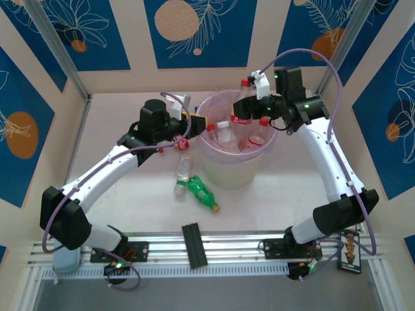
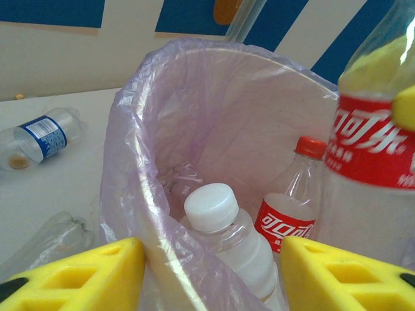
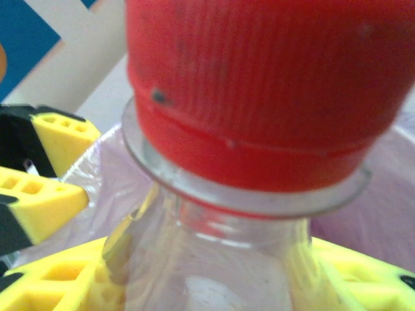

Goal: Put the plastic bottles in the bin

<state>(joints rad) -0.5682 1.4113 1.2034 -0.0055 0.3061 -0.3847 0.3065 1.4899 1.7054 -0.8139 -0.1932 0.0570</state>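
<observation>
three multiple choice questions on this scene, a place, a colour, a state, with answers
1. Where is the green plastic bottle with the yellow cap, relative to the large round cream-white bin lined with a pinkish bag?
A. inside it
B. on the table, on the robot's side of it
C. behind it
2. What colour is the cap of the clear plastic bottle sticking up above the bin's rim?
A. white
B. yellow
C. red
3. How is the right gripper?
A. open, empty
B. shut on that bottle's neck
C. resting on the table
Answers: 1 B, it lies on its side there; 2 C, red in the right wrist view; 3 B, its yellow fingers flank the neck.
</observation>
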